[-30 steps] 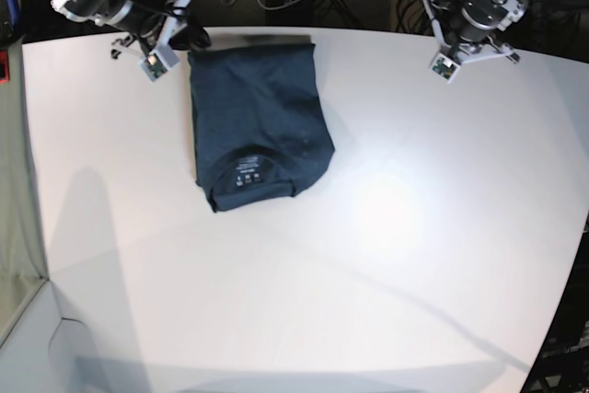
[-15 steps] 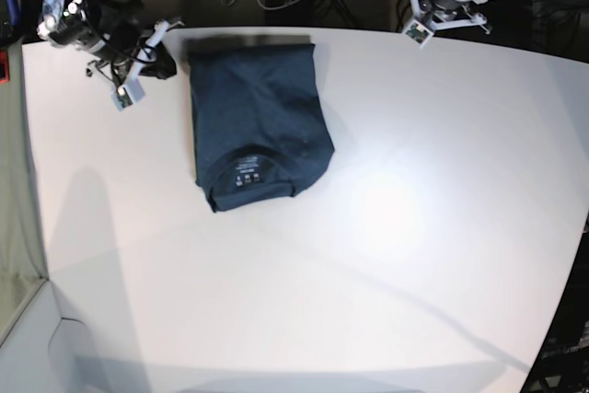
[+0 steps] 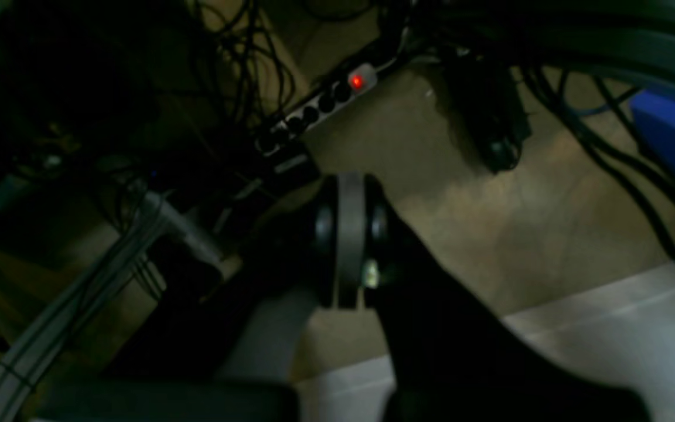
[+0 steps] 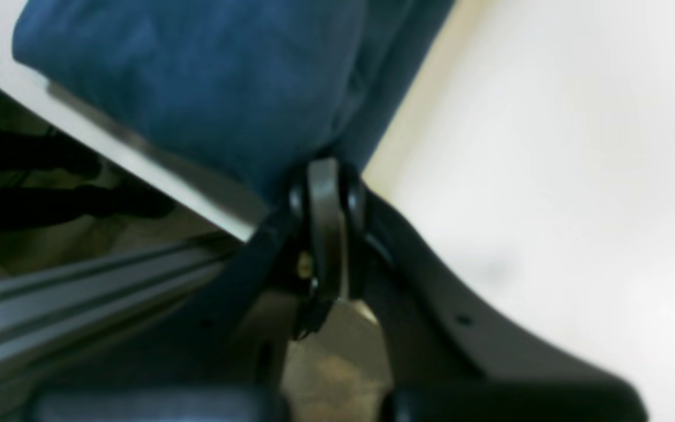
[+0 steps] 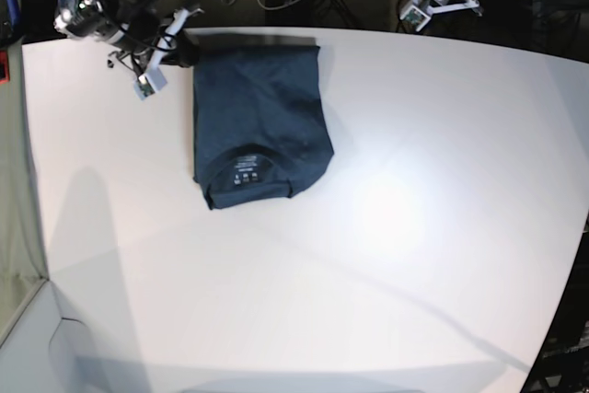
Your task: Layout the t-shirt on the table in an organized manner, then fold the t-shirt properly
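While folded, shirt: t-shirt (image 5: 259, 124) lies on worktop (image 5: 386, 227), far left part.
Right jaws (image 4: 326, 176): clenched, just beside shirt corner; a grip cannot be told.
Left jaws (image 3: 349, 193): clenched, empty, beyond worktop's far edge.

White matte table (image 5: 386, 255), curved edge on the right, most of the top bare. One item lies on it: folded navy t-shirt (image 5: 258, 117) near the far edge, left of centre, collar label facing up.

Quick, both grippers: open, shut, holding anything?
Left gripper: shut, empty, out past the table edge.
Right gripper: shut, at the t-shirt edge; a grip cannot be told.
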